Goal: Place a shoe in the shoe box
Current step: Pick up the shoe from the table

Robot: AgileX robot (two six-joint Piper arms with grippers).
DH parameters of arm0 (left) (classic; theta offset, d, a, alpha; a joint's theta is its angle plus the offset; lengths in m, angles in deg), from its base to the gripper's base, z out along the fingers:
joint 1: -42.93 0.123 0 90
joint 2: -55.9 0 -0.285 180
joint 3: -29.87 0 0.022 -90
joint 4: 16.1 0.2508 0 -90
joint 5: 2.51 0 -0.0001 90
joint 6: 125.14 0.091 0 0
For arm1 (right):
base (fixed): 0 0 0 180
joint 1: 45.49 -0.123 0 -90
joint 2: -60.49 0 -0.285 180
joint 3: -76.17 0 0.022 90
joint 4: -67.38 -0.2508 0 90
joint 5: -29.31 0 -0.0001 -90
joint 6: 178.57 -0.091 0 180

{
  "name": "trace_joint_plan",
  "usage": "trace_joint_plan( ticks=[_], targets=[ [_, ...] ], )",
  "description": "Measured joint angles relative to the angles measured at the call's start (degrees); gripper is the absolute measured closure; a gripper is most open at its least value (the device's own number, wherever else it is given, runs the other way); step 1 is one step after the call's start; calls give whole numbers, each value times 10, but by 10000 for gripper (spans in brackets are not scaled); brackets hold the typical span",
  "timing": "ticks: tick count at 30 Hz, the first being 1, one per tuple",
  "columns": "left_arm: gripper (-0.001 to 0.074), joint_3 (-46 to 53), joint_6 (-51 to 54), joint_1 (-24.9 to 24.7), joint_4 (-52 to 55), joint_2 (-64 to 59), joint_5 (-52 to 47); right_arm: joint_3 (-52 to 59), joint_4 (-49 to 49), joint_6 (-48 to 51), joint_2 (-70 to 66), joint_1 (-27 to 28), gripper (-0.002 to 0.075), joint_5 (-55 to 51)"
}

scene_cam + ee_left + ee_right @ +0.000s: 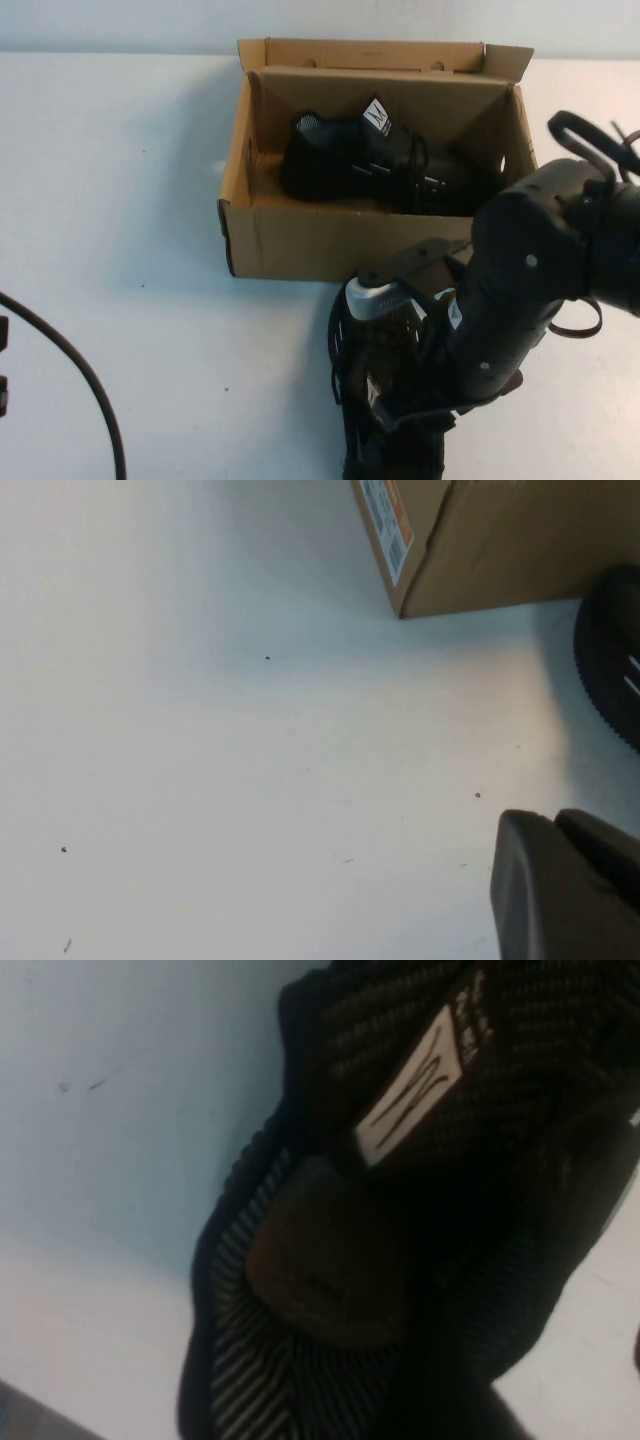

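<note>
The brown cardboard shoe box (300, 240) stands open at the back centre, its flap lid up. One black mesh shoe (370, 165) lies inside it. A second, identical shoe (360, 390) lies on the table just in front of the box. My right gripper (400, 395) is down on this shoe. In the right wrist view one of its fingers (320, 1260) is inside the shoe's opening beside the white tongue tag (415, 1085), and the shoe's side wall sits between the spread jaws. My left gripper (555, 825) is shut and empty, high over the table left of the box.
The left wrist view shows the box's corner (480, 550) with an orange and white label (388, 520), and the ribbed sole edge of the table shoe (612, 660). A black cable (70, 370) curves along the table's left front.
</note>
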Motion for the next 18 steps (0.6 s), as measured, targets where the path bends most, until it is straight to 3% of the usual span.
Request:
trace_joint_plan(
  ticks=[11, 14, 18],
  targets=[
    [736, 0, 0, 0, 0, 0, 5, -1, 35, -25, -61, 0, 382, 17],
    [736, 0, 0, 0, 0, 0, 6, -1, 44, -25, -71, 0, 464, 22],
    [736, 0, 0, 0, 0, 0, 6, -1, 59, -25, -77, -1, 638, 26]
  ],
)
